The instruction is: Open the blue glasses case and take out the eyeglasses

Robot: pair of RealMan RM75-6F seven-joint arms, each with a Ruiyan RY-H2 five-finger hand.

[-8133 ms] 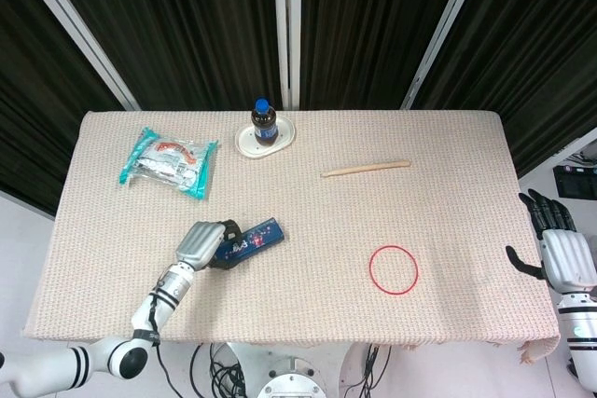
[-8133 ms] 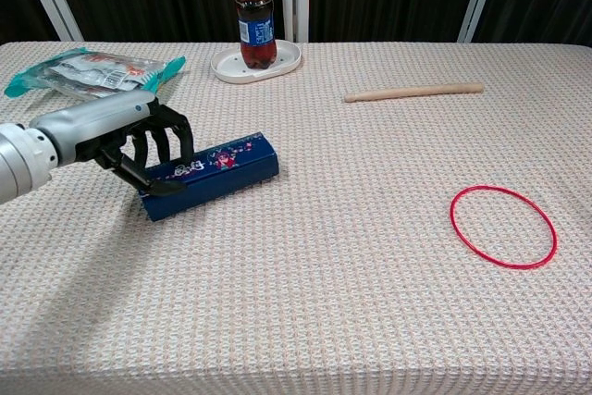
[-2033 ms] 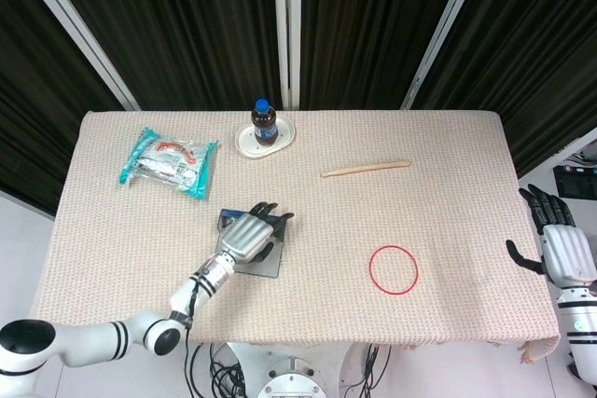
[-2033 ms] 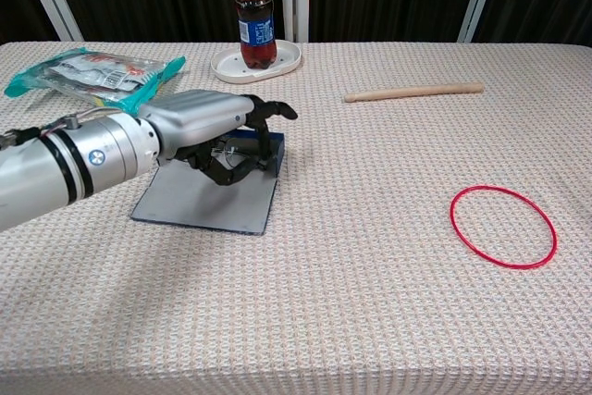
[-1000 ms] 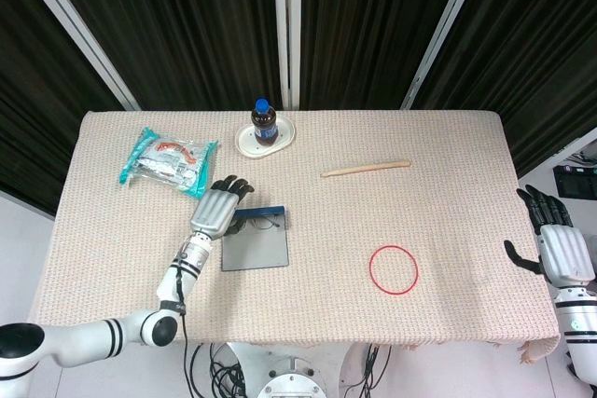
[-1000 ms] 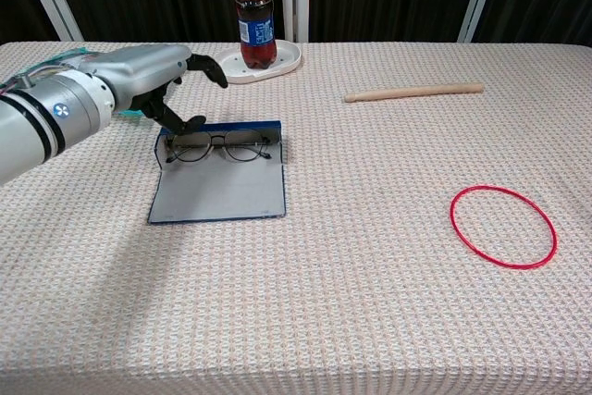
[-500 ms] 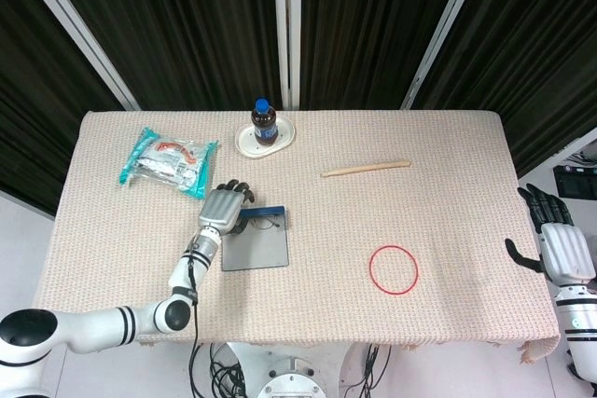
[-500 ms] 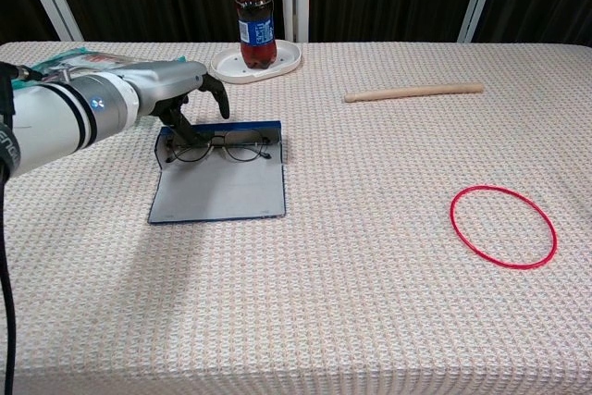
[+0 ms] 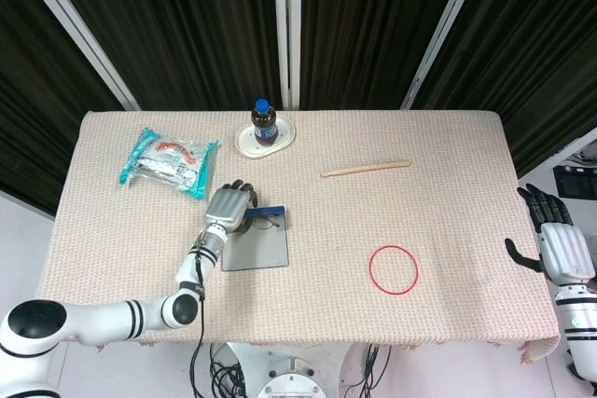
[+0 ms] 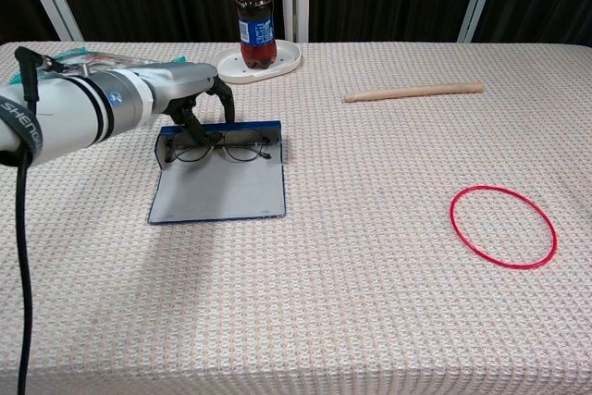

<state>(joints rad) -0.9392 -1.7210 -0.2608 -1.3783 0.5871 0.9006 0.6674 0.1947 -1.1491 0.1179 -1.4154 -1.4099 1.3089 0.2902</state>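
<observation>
My left hand [image 10: 190, 90] hovers w/ fingers [image 10: 225, 104] curled down, tips right at the eyeglasses [image 10: 222, 146] lying in the open blue glasses case [image 10: 219, 191] just below them on the desk [image 10: 370, 302]; can't tell if gripping yet.

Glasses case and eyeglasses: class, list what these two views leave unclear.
- Whether the left hand touches the eyeglasses: chest view, a finger covers the frame's top near the bridge; head view, too small.
- Far wall of the blue glasses case: partly behind that hand.
- Right hand: head view only, arm cut by the edge.
</observation>
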